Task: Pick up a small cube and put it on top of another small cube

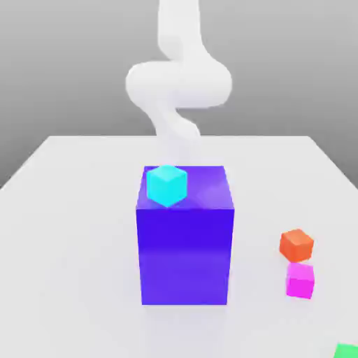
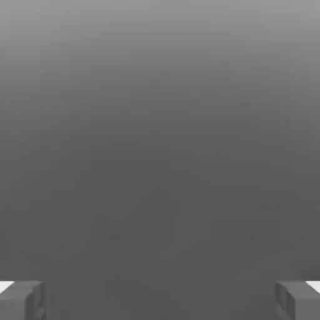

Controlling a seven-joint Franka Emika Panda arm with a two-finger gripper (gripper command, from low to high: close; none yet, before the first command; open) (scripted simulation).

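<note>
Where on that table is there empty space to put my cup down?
The table looks bare from the big blue block out to the exterior view's left edge, and between the block and the orange and magenta cubes. It's crowded where those two cubes sit close together, with a green one nearby.

Big blue-purple block (image 1: pixel 184 255) upright on the pale table (image 1: pixel 77 231); on its top, cyan cube (image 1: pixel 167 186); to the exterior view's right, orange-red cube (image 1: pixel 296 246), well apart from the block.
</note>
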